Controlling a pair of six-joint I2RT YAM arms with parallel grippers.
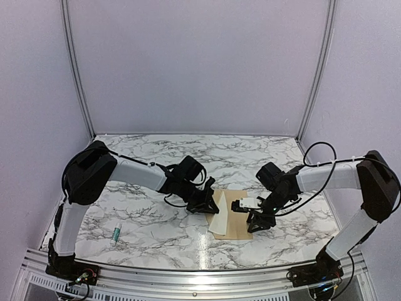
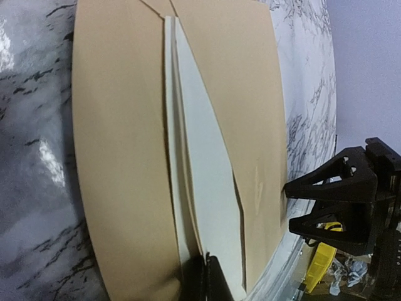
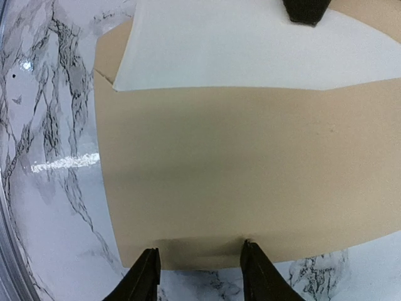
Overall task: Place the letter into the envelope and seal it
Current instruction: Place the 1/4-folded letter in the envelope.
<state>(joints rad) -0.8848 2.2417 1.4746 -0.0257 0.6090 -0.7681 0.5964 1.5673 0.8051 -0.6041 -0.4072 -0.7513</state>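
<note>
Top external: we note envelope (image 1: 238, 221) flat on marble table (image 1: 156, 229), letter (image 1: 220, 218) over its left part. Left wrist: left gripper (image 2: 203, 279) clenched at letter's edge. Right wrist: right gripper (image 3: 200, 273) released, fingertips at envelope's edge.

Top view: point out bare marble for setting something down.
Free: marble table's far strip along the back wall; the near patch between the green-capped tube and the envelope. Crowded: the middle, where left gripper and right gripper meet over envelope and letter.

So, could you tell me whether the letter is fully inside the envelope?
No, a broad part of the letter lies uncovered outside the envelope.
</note>
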